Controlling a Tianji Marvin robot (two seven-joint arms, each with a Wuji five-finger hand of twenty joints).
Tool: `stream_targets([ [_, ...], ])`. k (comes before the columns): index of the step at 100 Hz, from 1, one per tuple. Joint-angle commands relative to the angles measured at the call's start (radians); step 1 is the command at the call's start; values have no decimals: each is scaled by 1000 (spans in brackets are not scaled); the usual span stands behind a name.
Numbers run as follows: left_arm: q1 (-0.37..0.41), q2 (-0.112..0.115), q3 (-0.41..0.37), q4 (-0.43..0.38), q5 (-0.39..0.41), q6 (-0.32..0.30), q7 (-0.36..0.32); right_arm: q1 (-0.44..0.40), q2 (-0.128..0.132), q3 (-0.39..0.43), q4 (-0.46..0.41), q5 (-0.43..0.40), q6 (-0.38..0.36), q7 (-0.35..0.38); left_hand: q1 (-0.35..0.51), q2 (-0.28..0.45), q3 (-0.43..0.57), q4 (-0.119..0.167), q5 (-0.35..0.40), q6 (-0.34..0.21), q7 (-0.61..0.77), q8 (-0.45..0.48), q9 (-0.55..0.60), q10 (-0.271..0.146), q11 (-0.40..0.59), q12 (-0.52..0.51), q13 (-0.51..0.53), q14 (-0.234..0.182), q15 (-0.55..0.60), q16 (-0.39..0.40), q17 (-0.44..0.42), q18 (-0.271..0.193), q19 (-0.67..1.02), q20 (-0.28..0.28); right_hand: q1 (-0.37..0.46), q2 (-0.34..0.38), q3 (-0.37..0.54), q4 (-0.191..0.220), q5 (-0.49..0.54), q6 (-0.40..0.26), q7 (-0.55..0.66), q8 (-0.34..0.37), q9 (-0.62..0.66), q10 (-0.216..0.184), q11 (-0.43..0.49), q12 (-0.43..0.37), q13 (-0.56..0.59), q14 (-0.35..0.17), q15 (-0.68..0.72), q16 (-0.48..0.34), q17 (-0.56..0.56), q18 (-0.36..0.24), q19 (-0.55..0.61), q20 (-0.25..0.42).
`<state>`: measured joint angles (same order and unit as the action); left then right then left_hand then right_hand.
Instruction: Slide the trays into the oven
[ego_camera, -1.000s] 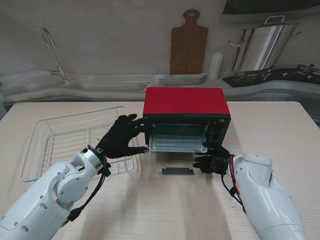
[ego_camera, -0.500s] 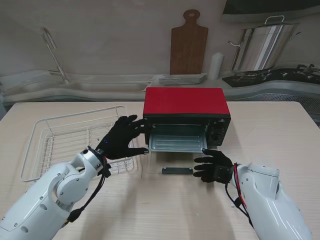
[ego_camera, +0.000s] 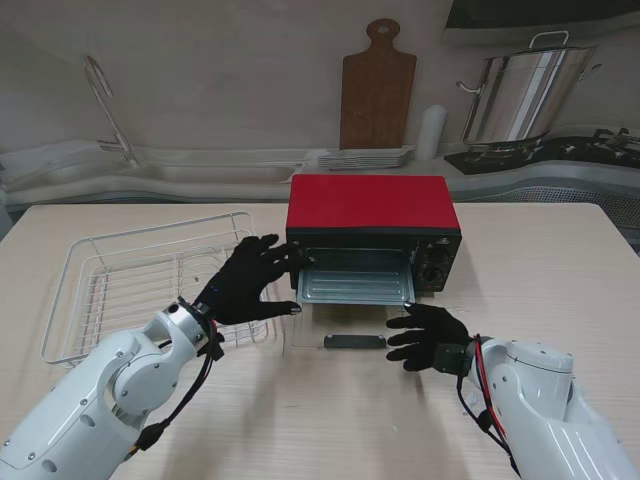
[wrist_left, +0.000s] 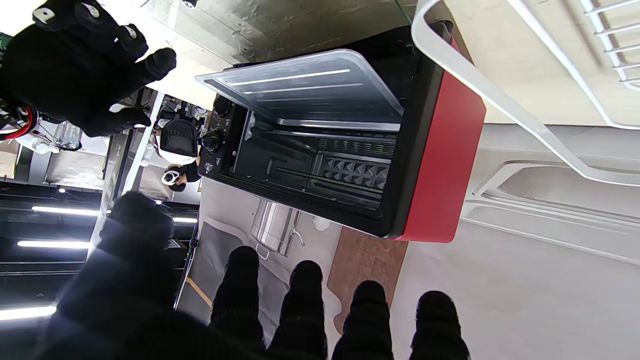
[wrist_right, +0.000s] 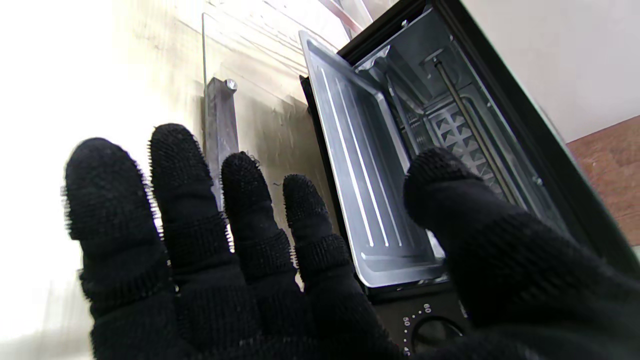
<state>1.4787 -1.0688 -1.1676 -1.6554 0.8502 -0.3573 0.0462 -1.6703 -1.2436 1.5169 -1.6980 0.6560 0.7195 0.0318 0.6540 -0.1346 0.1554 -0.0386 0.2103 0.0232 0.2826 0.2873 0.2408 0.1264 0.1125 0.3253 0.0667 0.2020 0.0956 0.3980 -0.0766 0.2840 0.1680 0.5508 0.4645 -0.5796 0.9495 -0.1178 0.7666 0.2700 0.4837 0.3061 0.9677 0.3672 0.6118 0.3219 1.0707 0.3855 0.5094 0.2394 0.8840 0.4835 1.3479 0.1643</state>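
Note:
A red-topped oven (ego_camera: 372, 203) stands mid-table with its glass door (ego_camera: 340, 330) folded down flat toward me. A metal tray (ego_camera: 356, 284) sits in the oven mouth, its front part sticking out over the door; it also shows in the left wrist view (wrist_left: 310, 85) and the right wrist view (wrist_right: 360, 170). My left hand (ego_camera: 250, 280) is open, fingers spread, beside the oven's left front corner. My right hand (ego_camera: 428, 335) is open over the door's right end, apart from the tray.
A white wire dish rack (ego_camera: 130, 275) lies left of the oven, under my left forearm. Behind the table run a counter with a wooden cutting board (ego_camera: 377, 90), stacked plates (ego_camera: 366, 157), a steel pot (ego_camera: 520, 95) and a sink.
My right hand has drawn back from the oven's front right corner toward me, over the door. The left hand has shifted slightly; the tray has stayed put.

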Motion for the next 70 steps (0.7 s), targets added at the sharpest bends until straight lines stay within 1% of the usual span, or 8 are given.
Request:
stream_targets([
  [1, 12, -4, 2, -15, 4, -5, -13, -23, 2, 3, -22, -2, -9, 28, -8, 27, -17, 35, -7, 4, 7, 11, -23, -12, 7, -9, -15, -24, -13, -16, -19, -23, -53, -4, -45, -1, 9, 32, 41, 13, -9, 20, 25, 20, -9, -17, 13, 36, 0, -4, 0, 21, 14, -12],
  [33, 20, -3, 7, -14, 19, -19, -1, -93, 27, -2, -98, -60, -86, 70, -7, 28, -18, 35, -6, 4, 6, 11, -23, -13, 6, -9, -15, -24, -12, -16, -18, -23, -53, -4, -44, -4, 16, 31, 24, 3, -40, 19, -1, 14, -18, -19, -12, 29, -21, -9, -33, 33, -6, -16],
  [41, 24, -2, 5, -20, 21, -18, -3, -110, 38, -16, -117, -111, -142, 82, -7, 29, -18, 35, -8, 4, 5, 11, -25, -15, 6, -9, -16, -24, -13, -16, -19, -23, -53, -4, -45, -4, 20, 32, 15, -19, -49, 19, -24, -2, -15, -15, -35, 15, -34, -10, -72, 53, -13, -11],
  [51, 30, -2, 1, -28, 28, -18, -3, -127, 51, -34, -137, -177, -211, 95, -7, 27, -18, 36, -7, 4, 6, 11, -23, -12, 7, -9, -15, -25, -12, -16, -19, -23, -53, -4, -48, -4, 35, 33, 12, -41, -51, 25, -40, -18, -17, -14, -70, 1, -36, 1, -126, 78, 3, 26],
  [61, 34, -2, -1, -29, 33, -18, 5, -141, 61, -55, -158, -253, -288, 92, -6, 27, -18, 36, -7, 5, 5, 11, -24, -13, 7, -9, -15, -25, -12, -16, -19, -23, -53, -4, -47, -8, 51, 34, -6, -60, -57, 25, -65, -32, -21, -13, -97, -14, -39, 9, -165, 74, 0, 59],
  [62, 34, -2, -1, -29, 35, -18, 6, -142, 62, -58, -159, -262, -296, 92, -7, 28, -18, 35, -6, 4, 6, 11, -22, -13, 7, -9, -14, -25, -12, -16, -19, -23, -53, -4, -48, -9, 57, 32, -10, -63, -55, 26, -70, -36, -20, -11, -102, -18, -41, 15, -170, 73, -10, 91],
  [64, 35, -2, -2, -29, 37, -19, 9, -144, 64, -64, -162, -283, -314, 90, -7, 27, -18, 35, -5, 3, 6, 11, -22, -13, 8, -9, -15, -24, -12, -16, -18, -23, -52, -4, -47, -11, 63, 31, -16, -69, -55, 25, -78, -40, -21, -11, -109, -21, -44, 19, -178, 71, -18, 115],
  [70, 36, -2, -2, -28, 42, -19, 15, -148, 70, -82, -168, -343, -364, 83, -7, 27, -18, 35, -6, 3, 6, 11, -22, -14, 8, -9, -15, -24, -12, -16, -18, -23, -52, -4, -44, -18, 85, 38, -32, -82, -55, 25, -102, -49, -21, -9, -131, -32, -50, 19, -202, 61, -22, 130],
])
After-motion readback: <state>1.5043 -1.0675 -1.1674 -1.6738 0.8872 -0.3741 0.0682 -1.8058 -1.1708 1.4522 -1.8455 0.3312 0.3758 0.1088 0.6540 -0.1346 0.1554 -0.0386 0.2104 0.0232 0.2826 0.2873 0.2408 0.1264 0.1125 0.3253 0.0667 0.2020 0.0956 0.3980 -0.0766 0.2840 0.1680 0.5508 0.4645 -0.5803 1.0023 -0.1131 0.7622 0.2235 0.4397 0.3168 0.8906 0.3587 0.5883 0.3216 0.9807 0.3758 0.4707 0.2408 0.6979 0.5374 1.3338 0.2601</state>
